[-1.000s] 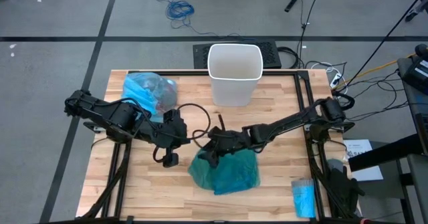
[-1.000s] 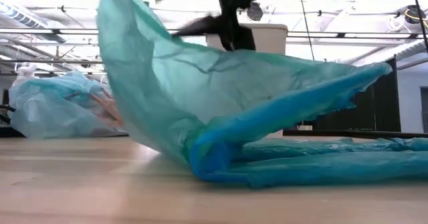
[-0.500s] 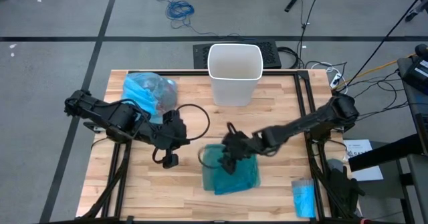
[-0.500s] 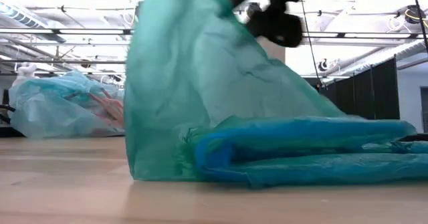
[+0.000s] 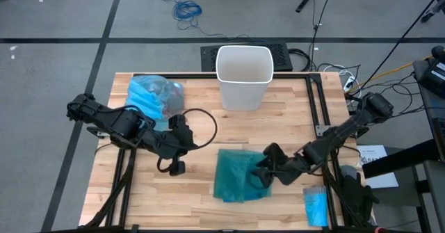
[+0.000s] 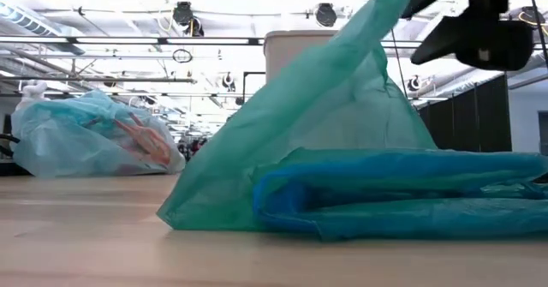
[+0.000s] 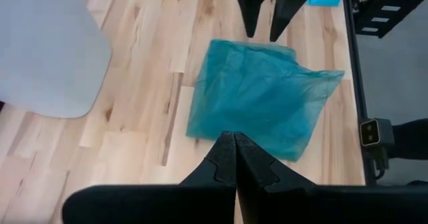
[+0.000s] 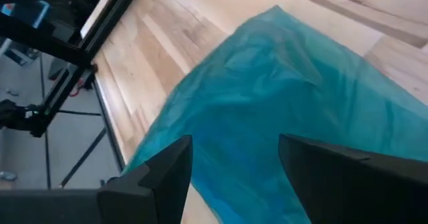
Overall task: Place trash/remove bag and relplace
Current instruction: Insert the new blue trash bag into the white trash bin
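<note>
The light blue bag [image 5: 151, 94], filled and bunched, sits at the table's [image 5: 292, 115] far left corner beside the white bin [image 5: 244, 76]. The right end effector [image 5: 265, 175], fingers parted and gripping nothing, hovers at the teal bag [image 5: 238, 175] near the table's front edge; the left end effector [image 5: 178, 167] is closed, empty, just left of it

The high camera is looking straight down on the whole table [image 5: 208, 101], the low one is sitting at table level facing the room, and both wrist cameras are looking closely at the same teal bag [image 7: 257, 97].
</note>
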You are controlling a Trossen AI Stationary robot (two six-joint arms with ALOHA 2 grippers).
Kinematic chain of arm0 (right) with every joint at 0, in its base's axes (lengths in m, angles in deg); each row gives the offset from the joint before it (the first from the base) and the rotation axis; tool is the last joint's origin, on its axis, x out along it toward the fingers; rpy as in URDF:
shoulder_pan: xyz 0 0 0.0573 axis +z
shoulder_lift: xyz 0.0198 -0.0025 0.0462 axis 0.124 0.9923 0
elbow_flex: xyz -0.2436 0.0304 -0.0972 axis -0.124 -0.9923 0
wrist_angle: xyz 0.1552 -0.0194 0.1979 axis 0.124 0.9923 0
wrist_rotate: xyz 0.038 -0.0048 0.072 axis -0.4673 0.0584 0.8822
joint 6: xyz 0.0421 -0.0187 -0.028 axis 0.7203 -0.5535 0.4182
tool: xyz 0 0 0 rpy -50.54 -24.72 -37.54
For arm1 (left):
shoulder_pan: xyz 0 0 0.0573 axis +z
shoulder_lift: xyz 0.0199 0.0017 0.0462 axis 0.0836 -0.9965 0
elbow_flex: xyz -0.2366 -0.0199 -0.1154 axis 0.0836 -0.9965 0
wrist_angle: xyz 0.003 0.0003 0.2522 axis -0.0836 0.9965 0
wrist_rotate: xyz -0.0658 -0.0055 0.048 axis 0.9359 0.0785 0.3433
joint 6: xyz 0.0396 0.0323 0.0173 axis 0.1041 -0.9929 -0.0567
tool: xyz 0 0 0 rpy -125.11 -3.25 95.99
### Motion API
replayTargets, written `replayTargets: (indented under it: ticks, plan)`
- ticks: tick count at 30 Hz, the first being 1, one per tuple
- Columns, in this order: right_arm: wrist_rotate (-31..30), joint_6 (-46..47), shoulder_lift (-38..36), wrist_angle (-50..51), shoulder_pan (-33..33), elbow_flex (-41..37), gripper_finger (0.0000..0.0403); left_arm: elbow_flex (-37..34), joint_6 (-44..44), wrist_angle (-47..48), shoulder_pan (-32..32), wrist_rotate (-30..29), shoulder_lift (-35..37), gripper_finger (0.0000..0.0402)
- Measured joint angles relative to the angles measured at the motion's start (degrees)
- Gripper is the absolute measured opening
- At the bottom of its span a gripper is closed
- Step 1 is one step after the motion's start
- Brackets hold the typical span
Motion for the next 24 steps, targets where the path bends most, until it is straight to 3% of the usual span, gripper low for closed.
replayTargets:
  ticks: [13,17,24]
  plan:
    - [-0.83,9.93,3.25,13.52,0.69,0.01,0.0214,0.0,-0.64,0.25,0.22,-0.02,-0.55,0.0]
    - [1.42,8.11,5.5,10.99,-0.79,0.01,0.0214,0.0,-0.79,0.34,0.19,-0.03,-0.57,0.0]
    - [3.73,3.54,6.45,-2.32,-1.21,0.03,0.0214,-2.09,0.03,0.49,0.22,0.12,-0.55,0.0]
